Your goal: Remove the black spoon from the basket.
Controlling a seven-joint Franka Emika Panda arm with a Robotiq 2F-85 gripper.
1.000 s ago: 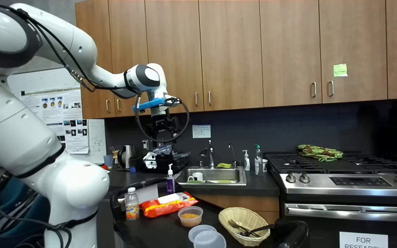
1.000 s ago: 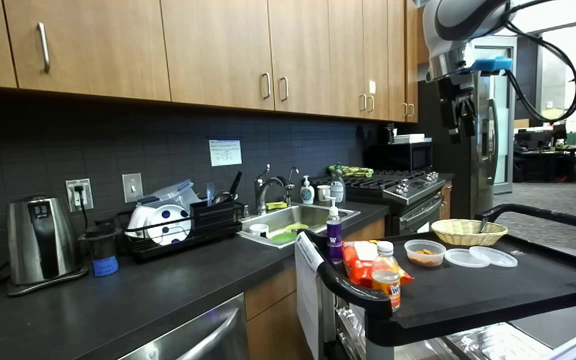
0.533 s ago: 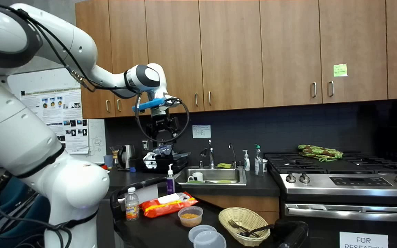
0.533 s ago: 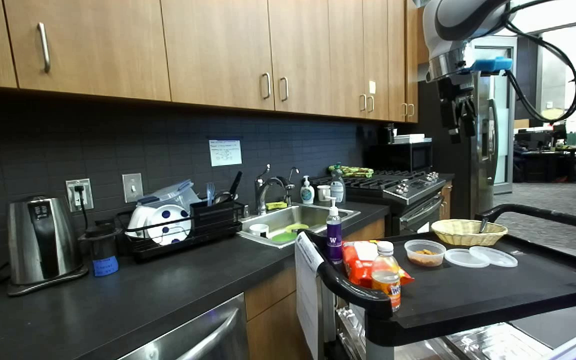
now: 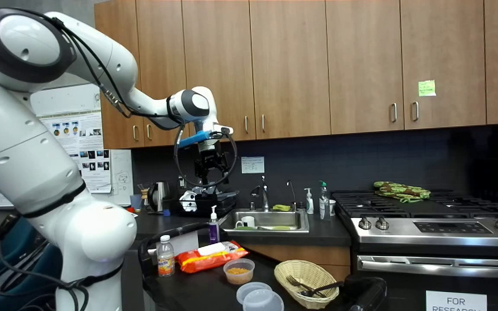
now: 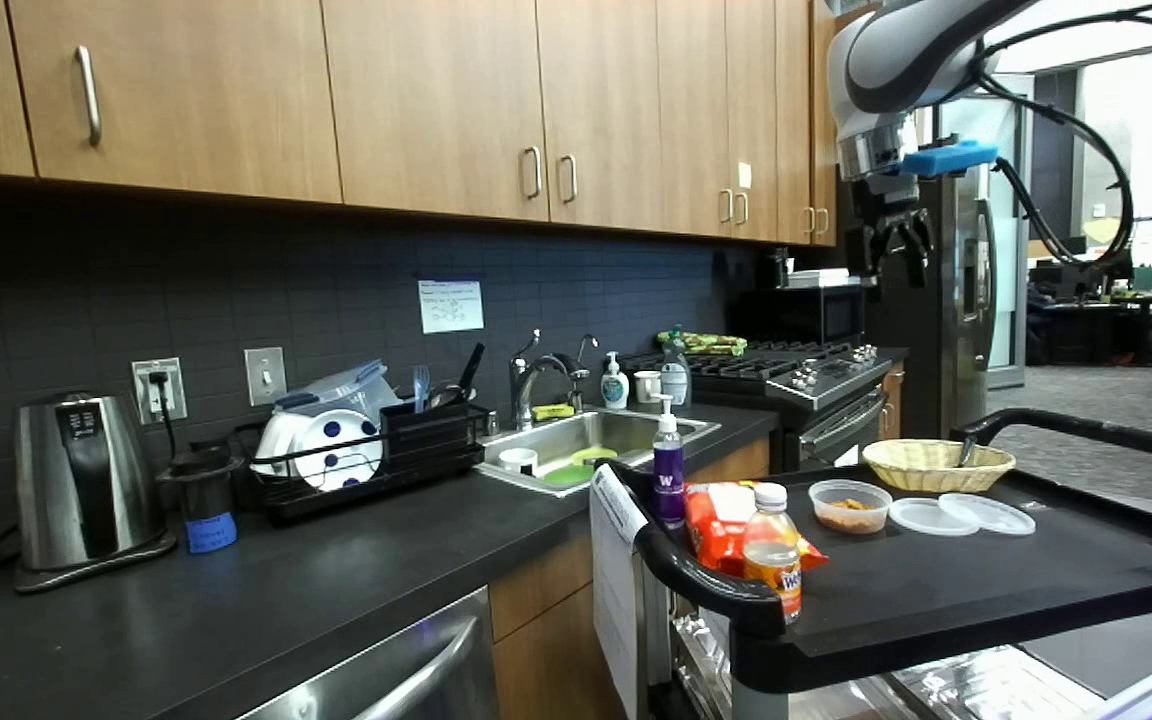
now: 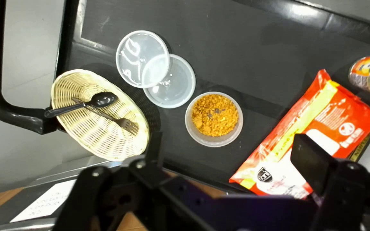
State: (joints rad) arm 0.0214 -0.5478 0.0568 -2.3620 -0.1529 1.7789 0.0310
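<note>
See slim all-black spoon (image 7: 92, 102), left in wrist view; lies across dark slender fork (image 7: 108, 115) in rounded tan wicker basket (image 7: 92, 134), jutting out leftward. Note black two-fingered gripper (image 7: 228, 147), lower half, spread wide.

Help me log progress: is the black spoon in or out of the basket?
In. The wrist view shows the black spoon with its scoop inside the basket and its handle reaching past the rim.

White arm (image 5: 28, 142) raised, elbow (image 5: 28, 41) bent high | forearm (image 5: 104, 54) slopes down to wrist (image 5: 196, 103) | gripper (image 6: 895, 268) points downward, fingers (image 7: 312, 160) spread well apart in wrist view
</note>
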